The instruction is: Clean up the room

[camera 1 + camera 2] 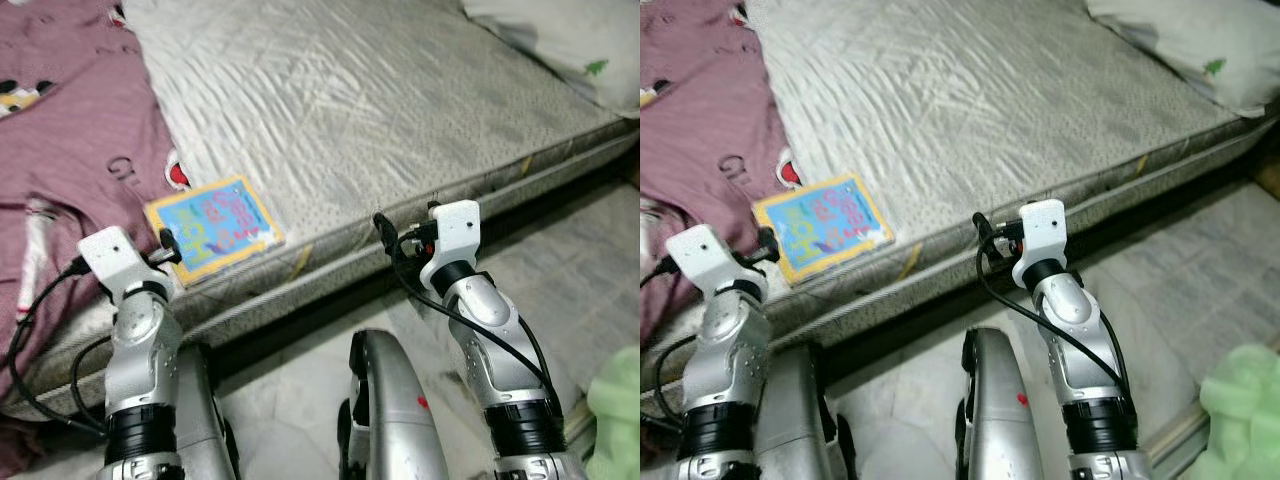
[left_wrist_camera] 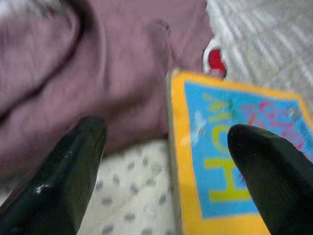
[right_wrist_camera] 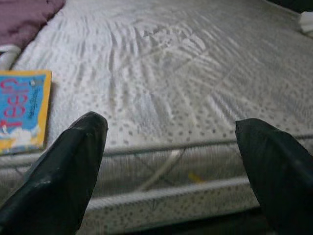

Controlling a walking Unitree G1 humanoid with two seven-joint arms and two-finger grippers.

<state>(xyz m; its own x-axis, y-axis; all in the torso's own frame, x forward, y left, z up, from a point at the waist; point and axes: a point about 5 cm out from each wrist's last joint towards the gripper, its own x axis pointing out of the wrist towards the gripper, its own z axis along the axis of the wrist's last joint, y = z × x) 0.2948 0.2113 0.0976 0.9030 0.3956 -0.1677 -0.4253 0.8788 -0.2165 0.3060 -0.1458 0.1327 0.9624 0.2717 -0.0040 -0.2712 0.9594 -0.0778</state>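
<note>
A thin book (image 1: 213, 228) with a yellow border and blue cover lies flat on the grey mattress (image 1: 350, 110), near its front edge. A purple blanket (image 1: 70, 130) is spread over the mattress to the book's left. My left gripper (image 2: 166, 132) is open and hovers low at the book's left corner, one finger over the bare mattress beside the blanket (image 2: 98, 73) and the other over the book's cover (image 2: 234, 161). My right gripper (image 3: 168, 125) is open and empty, held off the mattress's front edge, with the book (image 3: 22, 110) away to its left.
A white pillow (image 1: 570, 40) lies at the mattress's far right corner. A light green cloth (image 1: 615, 410) sits on the tiled floor (image 1: 590, 280) at the right. A dark gap runs under the mattress's front edge.
</note>
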